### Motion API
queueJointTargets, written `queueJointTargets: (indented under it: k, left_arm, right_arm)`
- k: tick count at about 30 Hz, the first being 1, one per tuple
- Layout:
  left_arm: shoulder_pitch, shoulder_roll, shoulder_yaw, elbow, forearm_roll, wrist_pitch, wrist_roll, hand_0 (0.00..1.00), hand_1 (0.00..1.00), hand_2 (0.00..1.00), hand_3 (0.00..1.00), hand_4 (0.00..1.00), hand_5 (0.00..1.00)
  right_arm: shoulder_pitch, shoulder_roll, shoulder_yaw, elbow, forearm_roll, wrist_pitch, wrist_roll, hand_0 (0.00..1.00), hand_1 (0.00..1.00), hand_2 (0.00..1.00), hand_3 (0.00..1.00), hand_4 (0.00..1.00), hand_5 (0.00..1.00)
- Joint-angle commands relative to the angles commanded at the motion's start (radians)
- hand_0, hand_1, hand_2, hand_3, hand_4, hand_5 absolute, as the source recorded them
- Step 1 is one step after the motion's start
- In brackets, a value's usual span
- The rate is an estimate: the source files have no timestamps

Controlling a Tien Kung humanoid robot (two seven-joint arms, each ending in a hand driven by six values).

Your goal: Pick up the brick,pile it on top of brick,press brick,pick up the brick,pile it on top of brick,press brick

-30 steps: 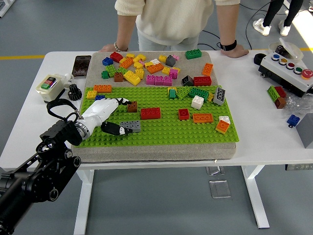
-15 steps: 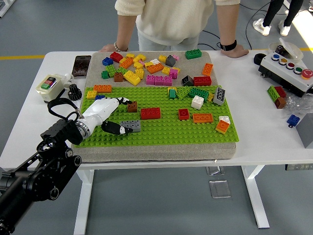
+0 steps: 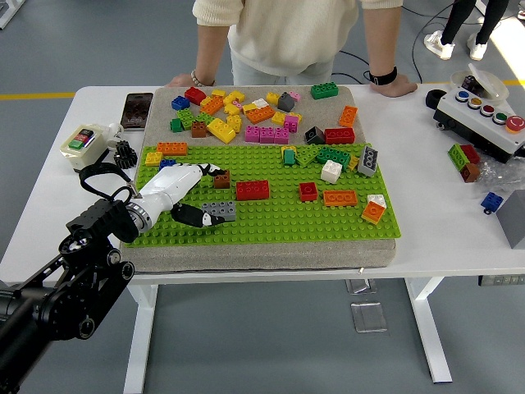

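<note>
Green studded baseplate (image 3: 271,215), grey brick (image 3: 220,211), red brick (image 3: 253,190) (others multicoloured, perhaps one blue).

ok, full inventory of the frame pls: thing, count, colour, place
green studded baseplate: one, on the grey pad
grey pad: one, table centre
grey brick: one, baseplate left, at the left hand's fingertips
brown brick: one, just beyond the hand
long red brick: one, baseplate centre
loose bricks: many, mixed colours, pad's far half
phone: one, dark, far left
button box: one, beige, left edge
control box: one, white, coloured buttons, far right
person: one, far side, hands resting on the table
left hand: white, fingers open beside the grey brick
right hand: not in view
</note>
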Motion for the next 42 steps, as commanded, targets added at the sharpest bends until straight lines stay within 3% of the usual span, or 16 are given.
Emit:
queueJointTargets:
  k: [4,14,20,29,42]
  left_arm:
    - [-0.005,0.013,-0.012,-0.010,0.000,0.005,-0.005,0.874,0.811,0.815,0.819,0.955,0.317]
    - [-0.021,0.065,-0.023,0.033,0.000,0.026,-0.023,0.874,0.807,0.809,0.815,0.957,0.318]
    - [-0.036,0.081,-0.027,0.060,0.000,0.037,-0.031,0.874,0.805,0.808,0.815,0.958,0.321]
    - [-0.040,0.075,-0.014,0.114,0.000,0.047,-0.041,0.873,0.805,0.807,0.811,0.959,0.321]
    - [-0.043,0.058,-0.004,0.125,0.000,0.046,-0.042,0.873,0.802,0.801,0.803,0.953,0.312]
  right_arm:
    - [0.001,0.001,0.001,0.000,0.000,-0.001,0.002,0.753,0.687,0.733,0.738,0.998,0.638]
    - [0.001,0.003,0.000,0.000,-0.001,-0.002,0.002,0.754,0.687,0.733,0.739,0.998,0.638]
    - [0.002,0.002,0.000,0.000,-0.002,-0.001,-0.001,0.754,0.687,0.733,0.738,0.998,0.637]
    - [0.003,0.004,-0.002,0.000,0.000,-0.002,-0.001,0.755,0.687,0.733,0.739,0.998,0.637]
    - [0.003,0.003,-0.001,0.000,0.001,-0.003,-0.002,0.755,0.687,0.733,0.740,0.998,0.636]
